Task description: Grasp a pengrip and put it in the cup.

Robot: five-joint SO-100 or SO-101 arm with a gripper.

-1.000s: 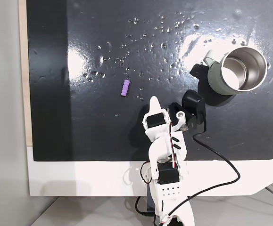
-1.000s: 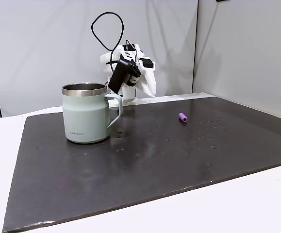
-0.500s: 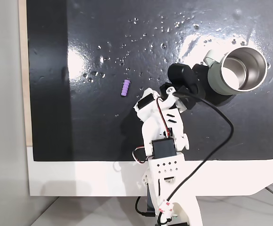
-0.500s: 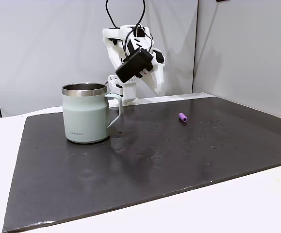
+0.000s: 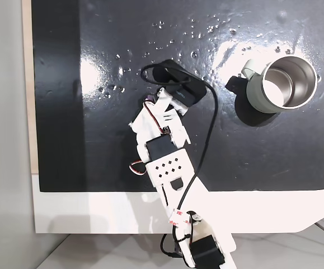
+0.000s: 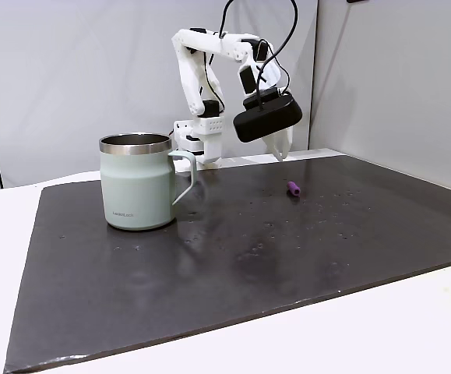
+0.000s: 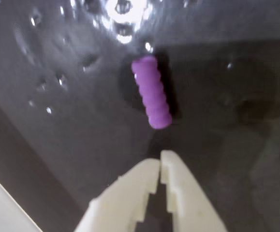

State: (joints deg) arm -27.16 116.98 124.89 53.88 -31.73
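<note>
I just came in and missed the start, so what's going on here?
A small white robot arm is reaching over a dark mat toward the pengrip, a little purple ribbed piece lying flat. The gripper hangs just short of it with its fingertips together, holding nothing. The cup stands upright and apart on the mat, with nothing visible inside it. So the pickup has not happened yet.

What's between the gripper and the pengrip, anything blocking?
Nothing visible. In the wrist view the gripper, fingertips together, hangs just short of the pengrip, with bare black mat between them. The cup stands well off.
</note>
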